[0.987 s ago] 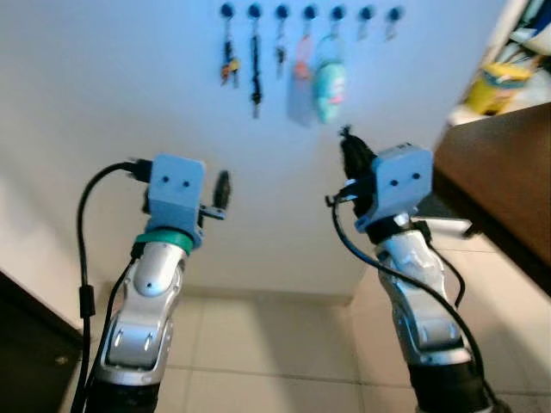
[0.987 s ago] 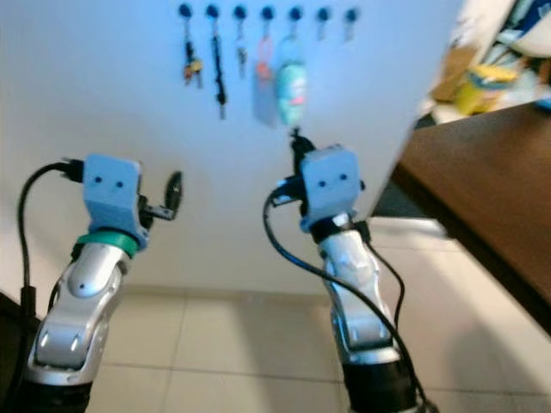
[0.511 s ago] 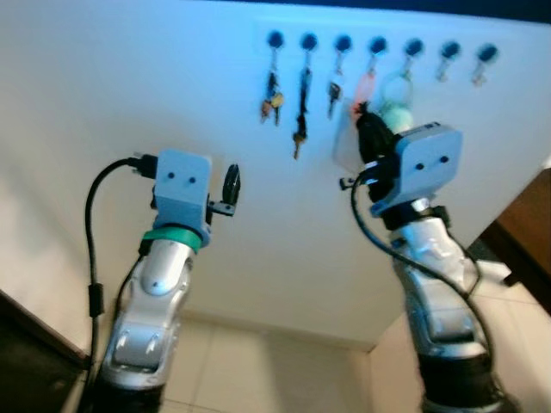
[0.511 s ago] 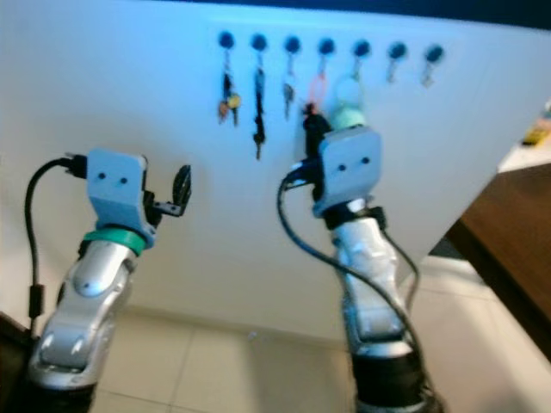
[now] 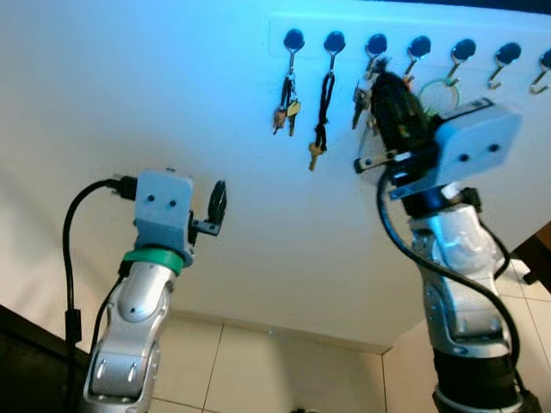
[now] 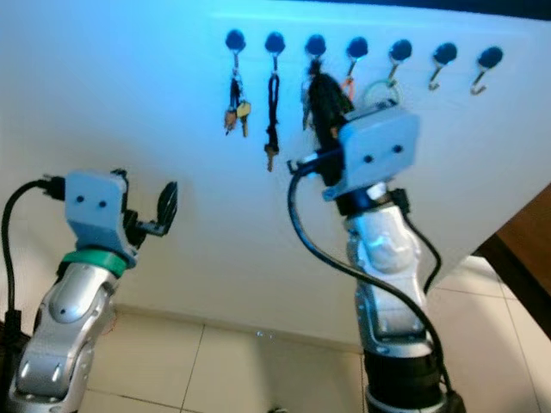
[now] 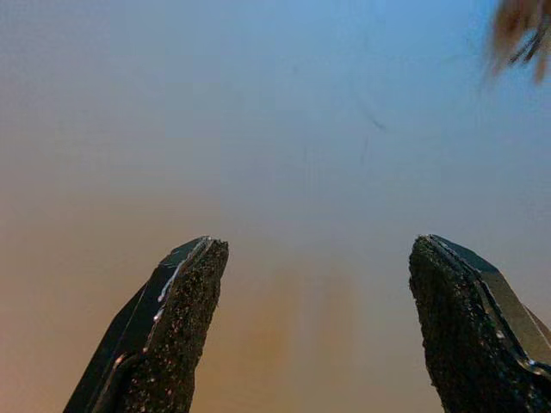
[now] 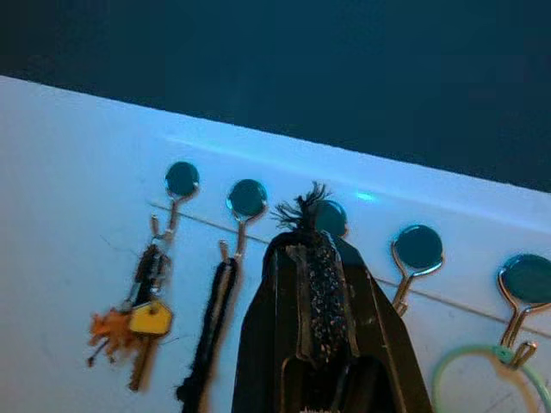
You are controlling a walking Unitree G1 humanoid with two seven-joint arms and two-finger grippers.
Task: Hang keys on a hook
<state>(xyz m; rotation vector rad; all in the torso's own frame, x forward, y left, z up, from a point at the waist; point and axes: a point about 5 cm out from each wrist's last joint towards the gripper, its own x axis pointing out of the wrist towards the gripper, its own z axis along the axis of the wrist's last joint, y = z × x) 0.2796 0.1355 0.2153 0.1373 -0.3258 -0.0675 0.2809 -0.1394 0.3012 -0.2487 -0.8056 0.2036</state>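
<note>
The right end effector (image 8: 323, 284) is pinched shut on a dark braided strap with a frayed tip (image 8: 303, 211), presumably the fob of the keys to be hung; the keys themselves are hidden behind the fingers. It is raised against the white wall (image 5: 129, 103), its tip just below the third hook (image 8: 331, 217) of the row. Over the last second the head view has swung upward, and the right arm has climbed from well under the hooks to level with them, so the approach looks nearly over and the threading of the loop onto a hook is the step in hand. The left end effector (image 7: 314, 323) hangs open wide, facing bare wall, lower and off to the left, with no part in this. Seven dark round-capped hooks run along the wall: the first carries a bunch of keys with a yellow tag (image 8: 148, 318), the second a black strap with a key (image 5: 322, 116), a hook beside the right end effector holds a pale green ring (image 8: 478, 379), and the last two hooks (image 6: 465, 58) at the right are bare.
</note>
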